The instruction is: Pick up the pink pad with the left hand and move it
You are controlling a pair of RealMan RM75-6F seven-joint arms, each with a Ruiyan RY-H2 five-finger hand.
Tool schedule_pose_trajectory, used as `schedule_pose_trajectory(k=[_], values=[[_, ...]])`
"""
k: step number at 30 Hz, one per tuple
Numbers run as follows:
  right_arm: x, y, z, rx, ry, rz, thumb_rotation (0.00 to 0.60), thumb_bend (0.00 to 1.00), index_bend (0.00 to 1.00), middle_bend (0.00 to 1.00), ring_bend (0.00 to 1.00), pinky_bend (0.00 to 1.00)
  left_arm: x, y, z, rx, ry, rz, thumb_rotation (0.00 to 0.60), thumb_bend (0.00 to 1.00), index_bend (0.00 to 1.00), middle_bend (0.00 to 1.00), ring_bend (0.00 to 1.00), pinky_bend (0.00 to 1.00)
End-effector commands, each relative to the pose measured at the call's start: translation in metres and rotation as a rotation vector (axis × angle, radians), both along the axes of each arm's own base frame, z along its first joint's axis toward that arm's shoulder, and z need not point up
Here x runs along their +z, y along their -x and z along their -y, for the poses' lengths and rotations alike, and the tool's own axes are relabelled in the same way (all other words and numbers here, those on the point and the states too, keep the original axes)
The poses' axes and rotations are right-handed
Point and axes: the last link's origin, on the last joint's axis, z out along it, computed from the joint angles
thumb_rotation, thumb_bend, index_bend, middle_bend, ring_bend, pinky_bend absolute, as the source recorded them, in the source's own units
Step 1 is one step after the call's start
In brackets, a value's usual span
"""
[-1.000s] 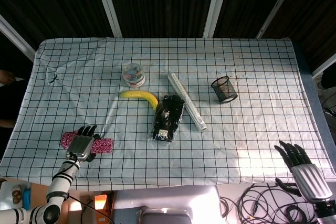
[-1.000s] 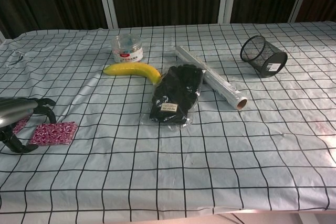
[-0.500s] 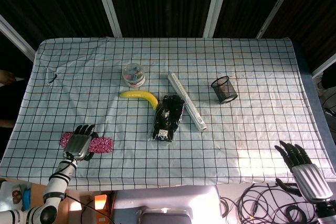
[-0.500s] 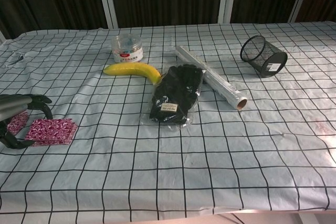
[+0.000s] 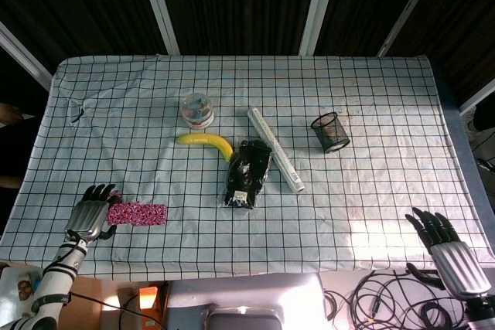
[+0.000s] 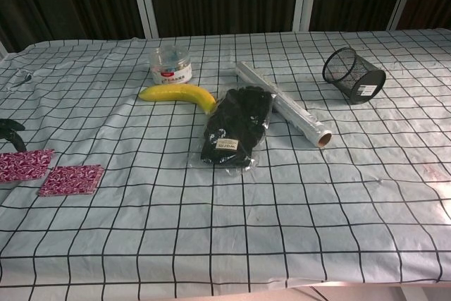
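Note:
The pink pad (image 5: 139,212), patterned pink and white, lies flat near the table's front left corner. In the chest view the pink pad (image 6: 70,180) shows as two flat sections side by side. My left hand (image 5: 90,218) sits at the pad's left end with its fingers apart, gripping nothing. Only a dark fingertip (image 6: 11,129) of it shows at the chest view's left edge, above the pad. My right hand (image 5: 443,246) hangs beyond the table's front right corner, fingers spread and empty.
A banana (image 5: 206,141), a clear round tub (image 5: 196,109), a black packaged item (image 5: 247,173), a foil roll (image 5: 275,160) and a tipped black mesh cup (image 5: 330,131) lie mid-table. Cables lie on the floor by the right hand.
My left hand has slid left off the middle of the pad toward the table edge. The pad now lies mostly uncovered and flat. The right hand has stayed still.

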Motion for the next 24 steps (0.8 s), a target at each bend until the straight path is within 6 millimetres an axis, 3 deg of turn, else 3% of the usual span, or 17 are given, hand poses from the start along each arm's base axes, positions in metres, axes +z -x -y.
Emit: schedule_pose_trajectory(k=[1,6,9,14,17,24], values=[[0.0,0.0,0.0,0.001,0.0,0.001,0.6,0.2,0.0,0.0,0.0,0.0,0.008,0.016,0.015,0.022,-0.004,-0.013,0.6,0.33,0.61,0.06,0.0,0.0],[-0.002,-0.001,0.001,0.006,-0.007,-0.002,0.6,0.2,0.0,0.0,0.0,0.0,0.004,0.033,0.032,0.049,0.017,-0.01,0.6,0.33,0.58,0.06,0.0,0.0],[-0.004,-0.003,0.001,0.012,-0.014,-0.002,0.6,0.2,0.0,0.0,0.0,0.0,-0.003,0.037,0.033,0.053,0.039,-0.01,0.6,0.33,0.5,0.05,0.0,0.0],[-0.004,-0.004,0.0,0.016,-0.014,-0.001,0.6,0.2,0.0,0.0,0.0,0.0,-0.006,0.038,0.034,0.056,0.055,-0.022,0.6,0.32,0.28,0.02,0.0,0.0],[-0.003,-0.003,0.0,0.015,-0.011,0.0,0.6,0.2,0.0,0.0,0.0,0.0,-0.008,0.037,0.035,0.067,0.064,-0.031,0.6,0.31,0.02,0.0,0.0,0.0],[0.0,-0.002,-0.003,0.014,-0.003,0.003,0.6,0.2,0.0,0.0,0.0,0.0,0.009,0.03,0.05,0.064,0.023,-0.041,0.6,0.3,0.0,0.0,0.0,0.0]])
